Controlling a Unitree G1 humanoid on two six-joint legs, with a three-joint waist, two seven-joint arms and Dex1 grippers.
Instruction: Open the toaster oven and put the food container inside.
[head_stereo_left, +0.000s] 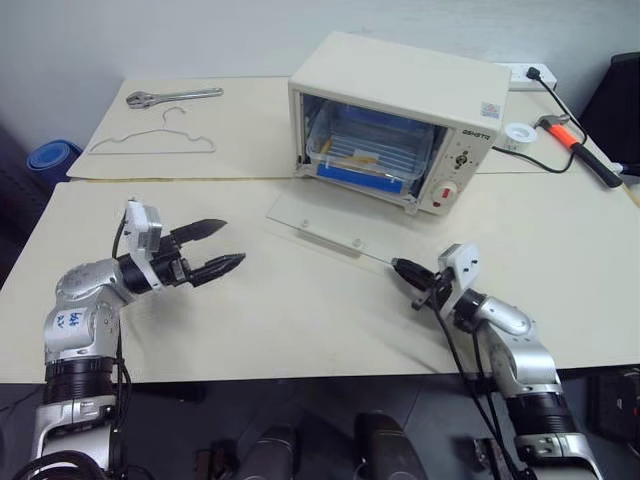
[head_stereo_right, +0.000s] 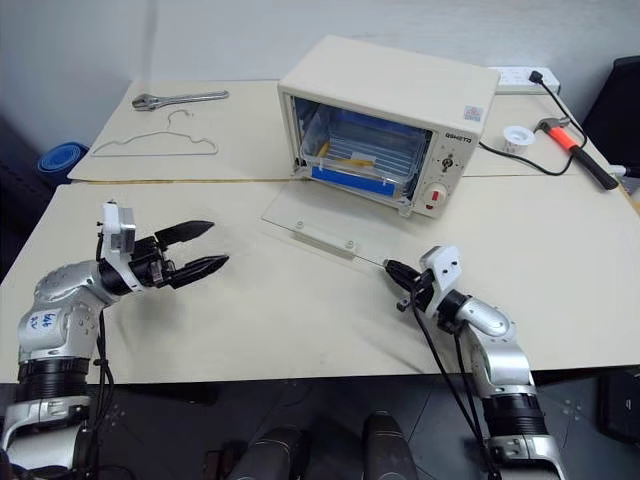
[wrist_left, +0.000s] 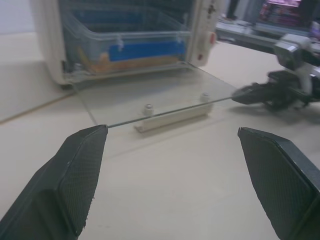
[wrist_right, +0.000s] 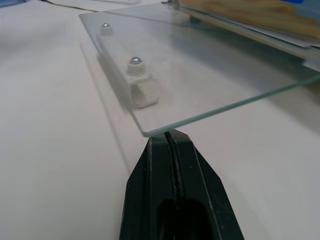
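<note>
**Container sits inside the oven, door folded down flat**

We see the toaster oven (head_stereo_left: 400, 110) standing on the far side of the table (head_stereo_left: 300, 310), its glass door (head_stereo_left: 325, 222) swung fully down toward us and lying level just above the tabletop, the cream bar handle (wrist_left: 172, 118) hanging under its near edge. The food container (head_stereo_left: 370, 150) rests inside the oven cavity, blue clip facing out and yellow sticks visible through its clear wall.

Our left gripper (head_stereo_left: 215, 250) hovers over the near left part of the table, well apart from the door, its two black fingers (wrist_left: 75, 180) spread wide and holding nothing. Our right gripper (head_stereo_left: 403, 268) sits at the near right corner of the door; its fingers are pressed together, with the tips right at the glass edge. From the right wrist view the corner of the pane lies just over the tips; we cannot tell whether they touch it.

On the far left of the table lie a wrench (head_stereo_left: 172, 96) and a wire hanger (head_stereo_left: 155, 143). To the right of the oven are a hammer (head_stereo_left: 575, 140) with an orange grip and a small white roll of tape (head_stereo_left: 518, 134).
</note>
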